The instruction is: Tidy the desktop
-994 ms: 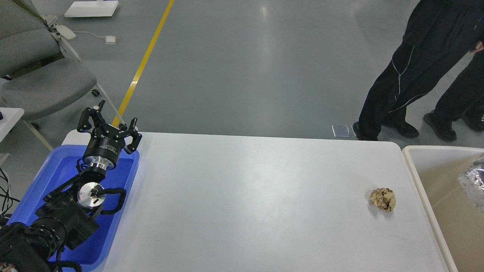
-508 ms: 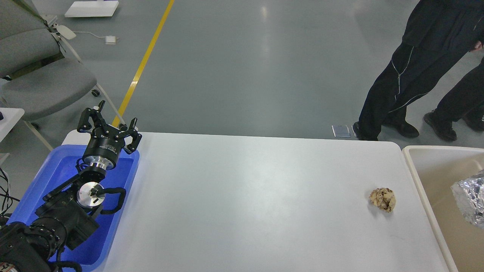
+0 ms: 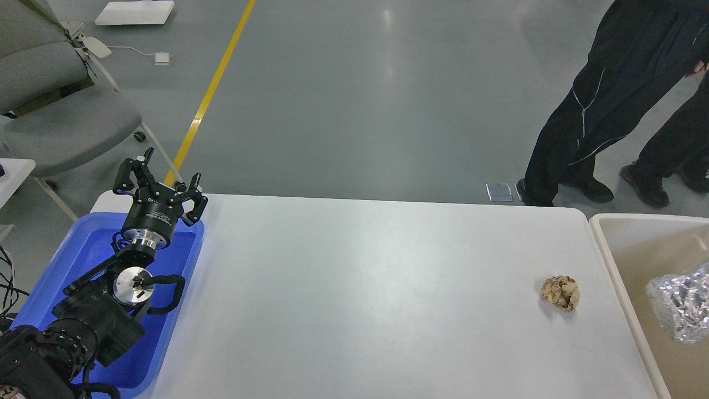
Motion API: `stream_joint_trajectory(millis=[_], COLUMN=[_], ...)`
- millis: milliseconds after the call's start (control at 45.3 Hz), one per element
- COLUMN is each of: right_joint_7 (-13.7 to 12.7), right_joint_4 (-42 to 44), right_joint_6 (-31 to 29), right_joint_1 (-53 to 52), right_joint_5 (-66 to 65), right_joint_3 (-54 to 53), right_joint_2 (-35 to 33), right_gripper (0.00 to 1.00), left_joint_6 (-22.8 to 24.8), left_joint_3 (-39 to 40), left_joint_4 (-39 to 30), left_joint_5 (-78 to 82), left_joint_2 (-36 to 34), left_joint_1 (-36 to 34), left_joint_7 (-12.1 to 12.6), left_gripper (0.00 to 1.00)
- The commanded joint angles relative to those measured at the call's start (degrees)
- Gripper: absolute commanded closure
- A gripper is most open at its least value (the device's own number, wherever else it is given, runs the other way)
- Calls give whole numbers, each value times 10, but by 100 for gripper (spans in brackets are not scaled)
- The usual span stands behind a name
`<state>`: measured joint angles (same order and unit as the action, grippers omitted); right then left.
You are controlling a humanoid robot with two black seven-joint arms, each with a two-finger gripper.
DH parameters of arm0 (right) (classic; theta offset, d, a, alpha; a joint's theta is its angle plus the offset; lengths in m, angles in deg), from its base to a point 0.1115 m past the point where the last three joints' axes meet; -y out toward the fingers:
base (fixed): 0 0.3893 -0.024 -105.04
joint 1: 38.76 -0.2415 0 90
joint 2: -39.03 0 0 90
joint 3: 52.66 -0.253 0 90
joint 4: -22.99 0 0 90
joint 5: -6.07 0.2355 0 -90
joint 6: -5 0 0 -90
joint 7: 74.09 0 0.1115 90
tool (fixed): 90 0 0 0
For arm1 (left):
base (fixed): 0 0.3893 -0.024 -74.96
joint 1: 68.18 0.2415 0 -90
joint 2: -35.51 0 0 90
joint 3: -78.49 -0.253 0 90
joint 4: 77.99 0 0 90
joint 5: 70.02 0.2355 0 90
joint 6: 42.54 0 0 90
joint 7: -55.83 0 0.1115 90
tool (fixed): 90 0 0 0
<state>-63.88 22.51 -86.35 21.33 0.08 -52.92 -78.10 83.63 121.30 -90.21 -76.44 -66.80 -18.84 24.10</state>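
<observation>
Lying on the desktop (image 3: 360, 288) near its right edge, a crumpled brown wad (image 3: 561, 292) is unmoved. Right of the desktop, the foil lump (image 3: 678, 309) has shifted leftward within the cream bin (image 3: 615, 238). At the desktop's left, the left gripper (image 3: 160, 185) is held wide apart over the blue tray (image 3: 66, 260), unchanged.

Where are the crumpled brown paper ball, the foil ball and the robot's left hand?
crumpled brown paper ball (image 3: 561, 293), head view, middle of the wad.
foil ball (image 3: 678, 308), head view, middle of its shiny surface.
left hand (image 3: 160, 184), head view, midway between the fingertips.
</observation>
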Motion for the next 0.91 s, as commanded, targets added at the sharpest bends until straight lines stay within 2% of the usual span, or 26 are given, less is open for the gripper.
stream_joint_trajectory(millis=[0,110,199,729,884], right_joint_7=[-1,-1,0,1,1], right_joint_4=[3,3,4,3,0], right_joint_6=[25,27,27,18,7], right_joint_1=[3,1,-3,-21,-43], right_joint_5=[2,2,2,-6,3], right_joint_3=[-3,-3,-2,11,-14], right_joint_2=[1,1,1,1,-10], right_gripper=[10,3,1,0,0], left_joint_6=[0,0,0,0,0], left_joint_3=[0,0,0,0,0], left_joint_4=[0,0,0,0,0], left_joint_5=[0,0,0,0,0], left_joint_2=[0,0,0,0,0], left_joint_1=[0,0,0,0,0], left_joint_7=[0,0,0,0,0], left_gripper=[0,0,0,0,0])
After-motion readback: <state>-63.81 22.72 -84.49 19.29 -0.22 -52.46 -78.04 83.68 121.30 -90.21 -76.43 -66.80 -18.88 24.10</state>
